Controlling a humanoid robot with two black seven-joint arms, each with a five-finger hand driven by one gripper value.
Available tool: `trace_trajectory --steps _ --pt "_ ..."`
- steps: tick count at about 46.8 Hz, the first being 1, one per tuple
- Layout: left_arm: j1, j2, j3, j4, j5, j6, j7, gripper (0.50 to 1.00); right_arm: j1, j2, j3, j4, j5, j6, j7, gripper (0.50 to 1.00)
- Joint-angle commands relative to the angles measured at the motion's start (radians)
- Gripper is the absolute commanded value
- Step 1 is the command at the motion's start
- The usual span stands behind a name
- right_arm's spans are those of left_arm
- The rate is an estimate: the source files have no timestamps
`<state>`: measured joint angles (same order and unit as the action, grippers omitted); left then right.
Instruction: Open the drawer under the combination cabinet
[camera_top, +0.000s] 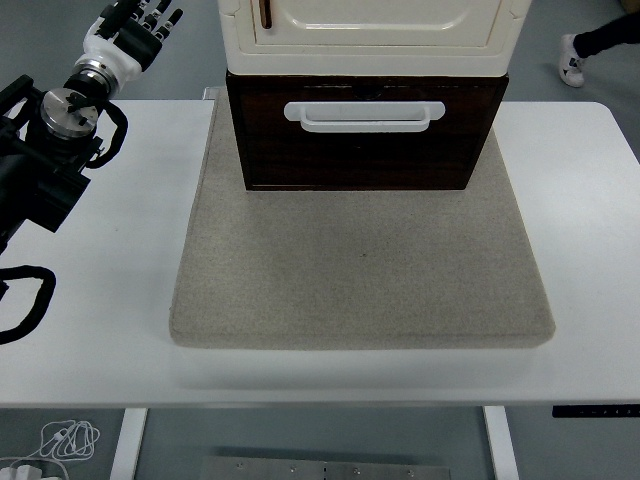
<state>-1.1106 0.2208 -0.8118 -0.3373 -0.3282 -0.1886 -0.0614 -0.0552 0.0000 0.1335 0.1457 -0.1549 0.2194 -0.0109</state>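
Over at the far left, your left robot hand hung with its fingers loosely spread, gripping nothing, beyond the surface. To do this well, you needed to swing right, hook the white handle from beneath and pull straight toward you. The dark drawer sat shut under the cream cabinet on the grey mat, well apart to that hand's right.

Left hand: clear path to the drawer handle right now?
Probably not. The left hand hovers open at the far left, and the cabinet's left front corner stands between it and the white handle on the dark drawer front.
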Motion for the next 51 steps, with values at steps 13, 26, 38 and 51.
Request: trace_trajectory --steps 13,26,38,51 --pt "-0.006 0.002 0.009 0.001 0.000 -0.006 0.002 1.000 0.000 0.000 0.000 0.000 0.000 0.000 0.000 0.926" --pt "-0.014 0.025 0.013 0.009 -0.006 -0.002 0.002 1.000 0.000 0.000 0.000 0.000 0.000 0.000 0.000 0.926" --pt "-0.038 0.040 0.026 0.001 0.003 -0.035 -0.001 1.000 0.000 0.000 0.000 0.000 0.000 0.000 0.000 0.926" --pt "-0.212 0.170 0.026 0.000 0.101 -0.034 -0.006 1.000 0.000 0.000 0.000 0.000 0.000 0.000 0.000 0.926"
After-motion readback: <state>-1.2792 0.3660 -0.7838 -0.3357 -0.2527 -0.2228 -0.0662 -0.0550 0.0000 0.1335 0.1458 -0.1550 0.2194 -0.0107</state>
